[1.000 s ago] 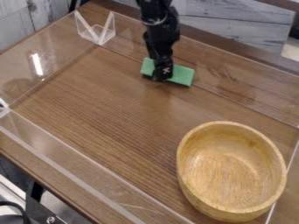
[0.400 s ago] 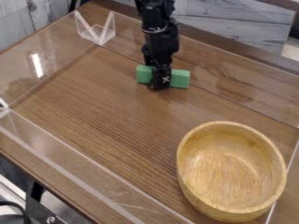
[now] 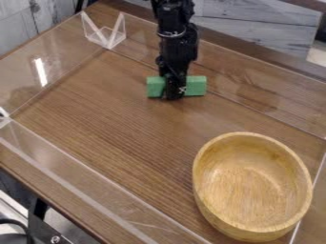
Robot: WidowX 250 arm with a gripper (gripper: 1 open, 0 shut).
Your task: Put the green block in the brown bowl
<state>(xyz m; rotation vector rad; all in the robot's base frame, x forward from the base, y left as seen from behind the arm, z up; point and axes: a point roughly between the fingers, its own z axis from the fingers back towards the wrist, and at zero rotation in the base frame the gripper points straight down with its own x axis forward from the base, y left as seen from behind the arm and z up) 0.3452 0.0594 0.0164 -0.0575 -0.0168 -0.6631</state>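
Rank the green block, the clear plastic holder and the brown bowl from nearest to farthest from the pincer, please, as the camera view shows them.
1. Green block: right at the pincer.
2. Clear plastic holder: toward the picture's upper left.
3. Brown bowl: at the picture's lower right.

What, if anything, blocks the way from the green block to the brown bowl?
Nothing visible does: between the green block and the bowl lies only bare table. The gripper is right at the block.
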